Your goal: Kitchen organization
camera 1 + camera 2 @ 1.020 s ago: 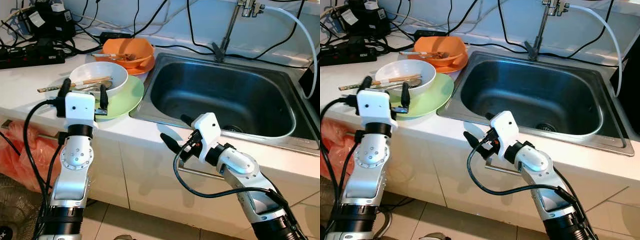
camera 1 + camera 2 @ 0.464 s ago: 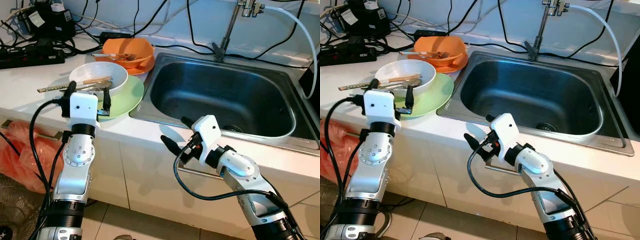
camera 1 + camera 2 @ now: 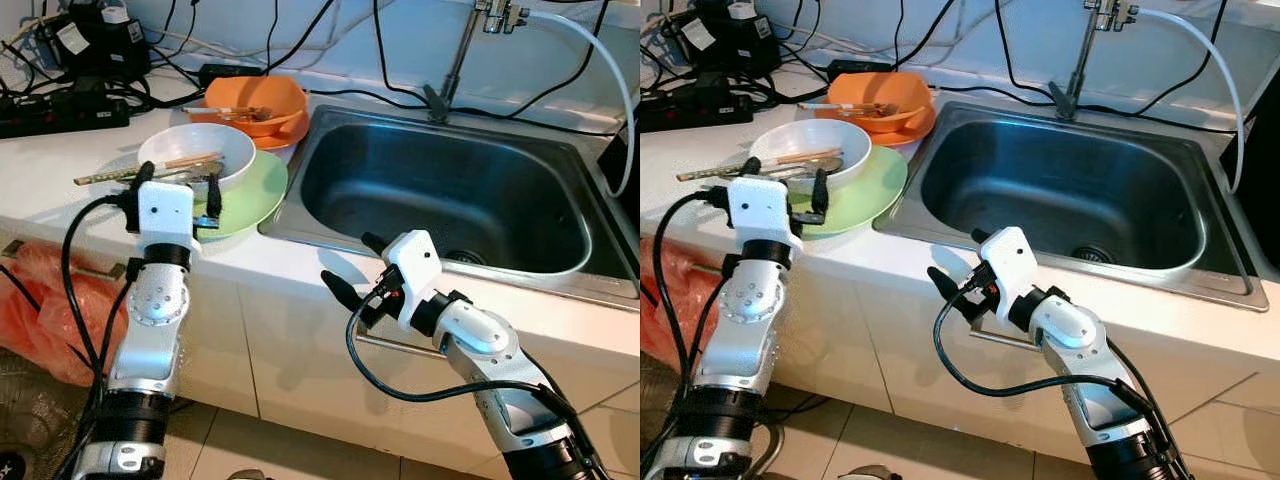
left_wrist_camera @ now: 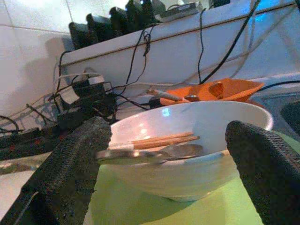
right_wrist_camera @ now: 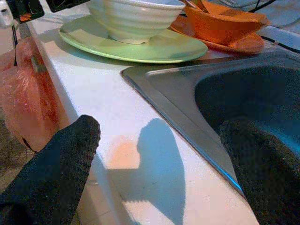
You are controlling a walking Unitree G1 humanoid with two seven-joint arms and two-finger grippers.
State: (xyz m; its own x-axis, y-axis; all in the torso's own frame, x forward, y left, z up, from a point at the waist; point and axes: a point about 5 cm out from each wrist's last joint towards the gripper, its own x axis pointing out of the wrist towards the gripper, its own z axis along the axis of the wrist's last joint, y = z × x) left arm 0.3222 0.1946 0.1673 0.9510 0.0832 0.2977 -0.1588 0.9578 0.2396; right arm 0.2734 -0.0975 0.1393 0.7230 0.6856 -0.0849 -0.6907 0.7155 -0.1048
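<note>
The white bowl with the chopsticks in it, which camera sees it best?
The left wrist view: the white bowl sits close between the left gripper's open fingers. The eye views show it smaller, from above; the right wrist view shows its side.

Sink [image 3: 450, 195] set in tabletop [image 3: 40, 160]. Left of sink: bowl [image 3: 200, 152] on plate [image 3: 250, 195], chopsticks [image 3: 150, 168] across bowl. Second bowl [image 3: 258, 100] behind, also left of sink.
</note>
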